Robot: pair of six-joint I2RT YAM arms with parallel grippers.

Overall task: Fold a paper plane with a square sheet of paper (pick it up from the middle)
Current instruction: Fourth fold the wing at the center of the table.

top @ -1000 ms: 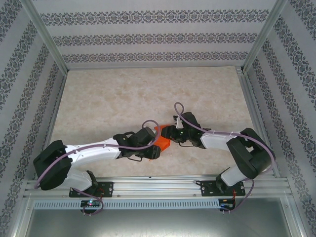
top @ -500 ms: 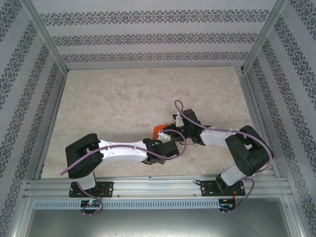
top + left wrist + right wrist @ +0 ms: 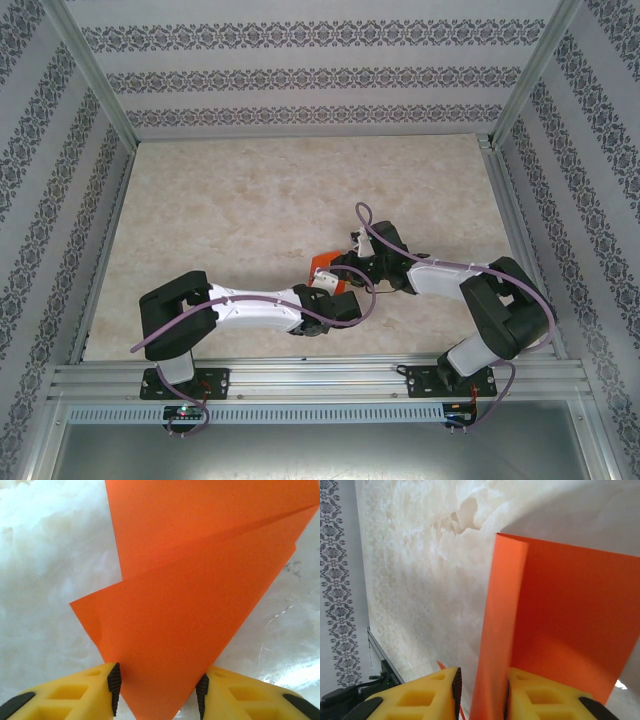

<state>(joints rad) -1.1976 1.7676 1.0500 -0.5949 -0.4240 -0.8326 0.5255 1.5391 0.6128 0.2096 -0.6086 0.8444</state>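
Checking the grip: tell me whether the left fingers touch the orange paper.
Cannot tell. Left wrist view: the folded orange paper tapers between the left fingers, edges meeting both pads, but may lie beneath them.

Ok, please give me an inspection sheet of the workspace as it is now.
Surface: pale marble-look table, no stains seen.
Job's things: orange paper, partly folded, creases visible.
Clutter: nothing seen.
Grippers: left gripper, jaws apart around the paper's point; right gripper, jaws astride a folded edge, grip unclear.
Cables: purple cables run along both arms, looping near the wrists.
Surroundings: patterned walls; metal rail at the near edge.
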